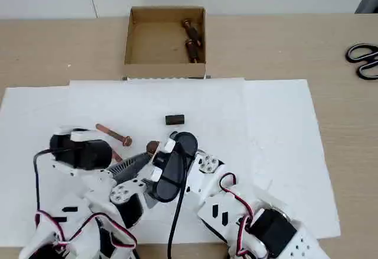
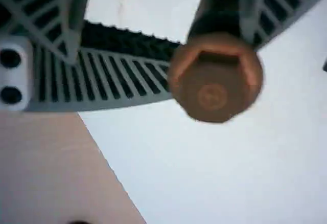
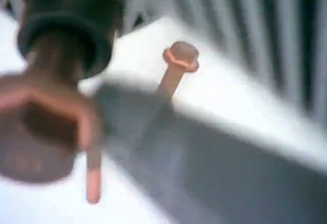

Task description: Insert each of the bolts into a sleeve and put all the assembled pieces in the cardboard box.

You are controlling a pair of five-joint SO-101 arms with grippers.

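Clamps a sleeved bolt (image 2: 214,78) in the left gripper (image 1: 147,153), apparently, over the near half of the paper sheet (image 1: 271,123). Leaves open sheet toward the cardboard box (image 1: 165,70). Cannot tell the right gripper's (image 1: 168,146) state under its camera (image 1: 174,167).

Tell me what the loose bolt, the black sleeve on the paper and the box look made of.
Loose bolt: metal, perhaps copper-plated steel; reddish-brown, dull sheen, flanged hex head. Sleeve: matte black, probably rubber or plastic; the look leaves it open. Cardboard box: plain brown cardboard, matte, with folded walls.
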